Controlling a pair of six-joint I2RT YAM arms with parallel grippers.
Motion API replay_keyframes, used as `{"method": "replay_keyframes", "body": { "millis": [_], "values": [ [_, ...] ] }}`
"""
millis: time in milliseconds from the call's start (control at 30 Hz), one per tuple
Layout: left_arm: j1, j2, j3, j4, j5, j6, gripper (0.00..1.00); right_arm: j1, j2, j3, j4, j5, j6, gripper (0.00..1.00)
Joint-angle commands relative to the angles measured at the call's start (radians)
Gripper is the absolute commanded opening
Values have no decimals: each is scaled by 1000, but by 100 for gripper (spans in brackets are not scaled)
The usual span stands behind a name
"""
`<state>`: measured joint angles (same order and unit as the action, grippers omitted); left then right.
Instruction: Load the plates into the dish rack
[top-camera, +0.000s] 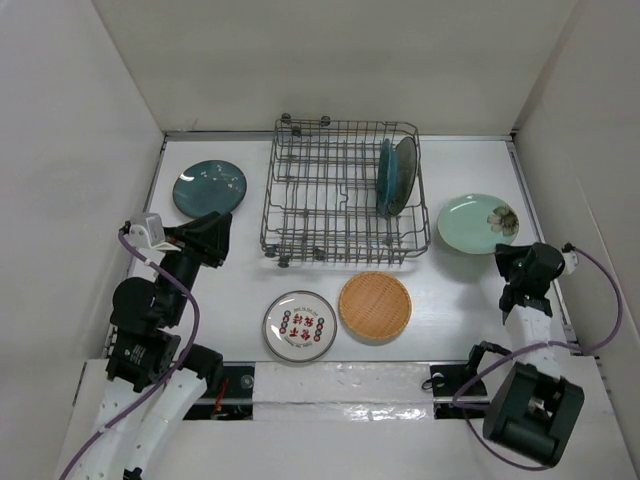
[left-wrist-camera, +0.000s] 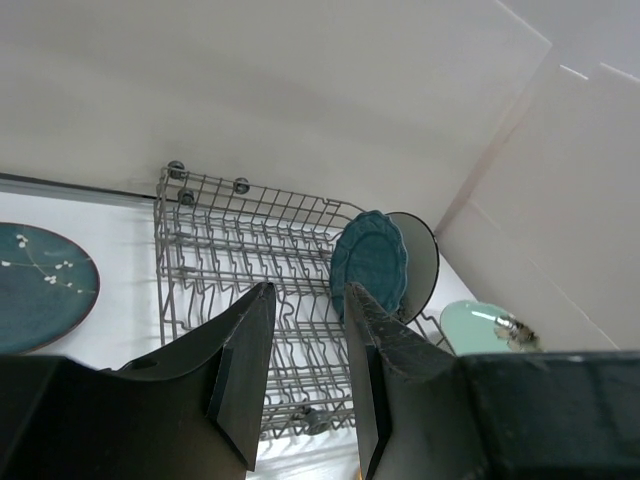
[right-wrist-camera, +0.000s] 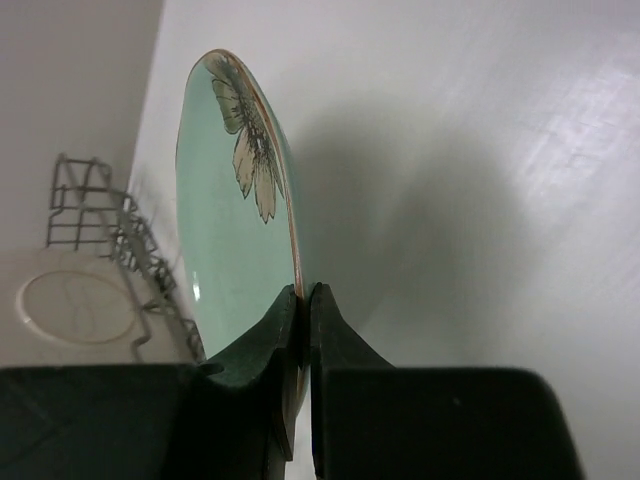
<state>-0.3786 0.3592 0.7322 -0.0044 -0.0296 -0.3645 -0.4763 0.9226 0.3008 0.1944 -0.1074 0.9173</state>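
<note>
R gripper (right-wrist-camera: 304, 298) pinches pale green plate (right-wrist-camera: 225, 240) by near-right rim. Looks glazed, slick, stiff, prob. brittle; rim's the spot. L gripper (left-wrist-camera: 305, 330) jaws apart, empty.

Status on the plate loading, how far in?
Done: teal scalloped plate and beige-grey plate stand in the dish rack. In hand: right end effector pinches the pale green plate rim. To go: dark teal plate, white patterned plate, orange woven plate, flat on the table; left end effector open, empty.
</note>
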Motion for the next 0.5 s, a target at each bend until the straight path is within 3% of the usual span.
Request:
{"method": "replay_keyframes", "body": {
  "millis": [0,267,467],
  "values": [
    [-3,20,-5,44,-10,9,30,88,-148,181,59,148,14,0],
    [-3,30,-5,41,-26,13,30,387,-162,515,33,290,-150,0],
    [-3,32,-7,41,-27,15,30,675,100,818,-32,386,-366,0]
  ]
}}
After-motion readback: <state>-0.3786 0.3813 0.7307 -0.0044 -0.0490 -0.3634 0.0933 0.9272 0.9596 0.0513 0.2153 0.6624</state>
